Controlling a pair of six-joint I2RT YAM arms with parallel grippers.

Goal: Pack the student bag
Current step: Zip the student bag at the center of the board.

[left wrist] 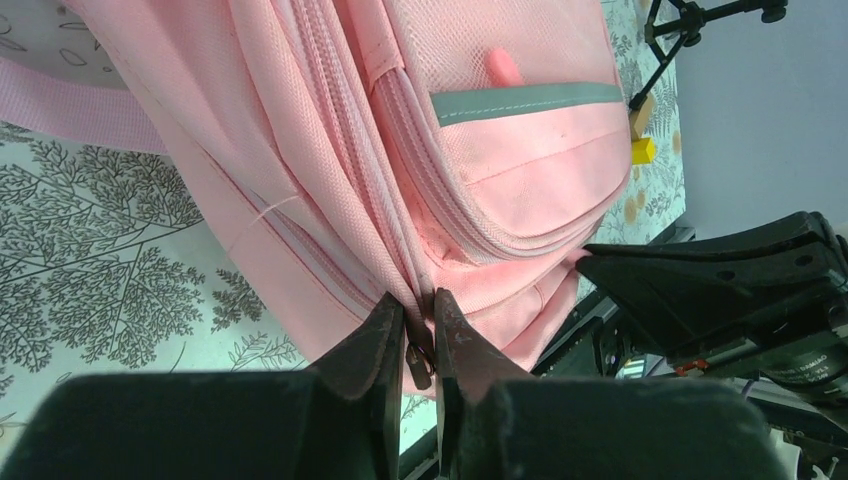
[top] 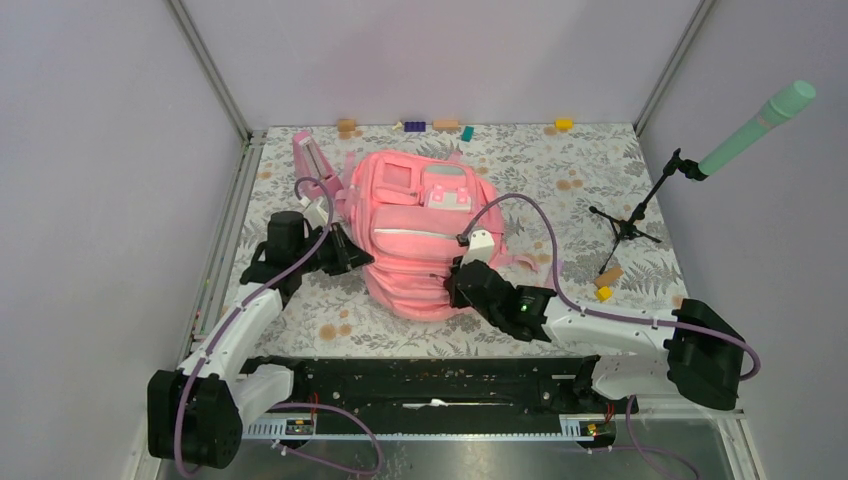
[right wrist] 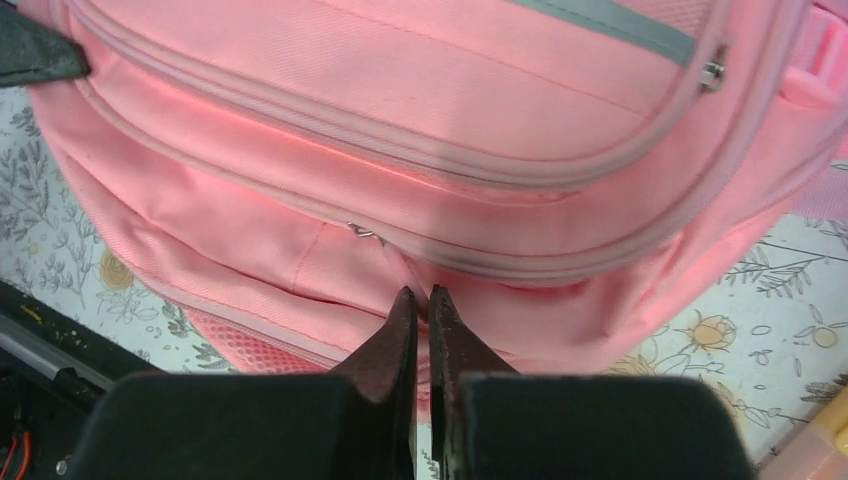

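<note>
The student bag [top: 420, 240], a large pink backpack with grey-white trim, lies in the middle of the table. My left gripper [top: 358, 258] is at its left side. In the left wrist view it [left wrist: 418, 322] is shut on a dark zip pull [left wrist: 420, 362] and a seam of the bag [left wrist: 520, 180]. My right gripper [top: 460, 285] is at the bag's near right edge. In the right wrist view it [right wrist: 420, 305] is shut on the pink pull tab of a zip, below its metal slider. The bag's inside is hidden.
A small pink triangular stand [top: 310, 155] is behind the bag on the left. A tripod stand [top: 630, 215] with a mint-green microphone [top: 760, 125] is on the right. Small blocks [top: 446, 125] lie along the back edge, two more [top: 607, 282] at the right. Walls enclose the table.
</note>
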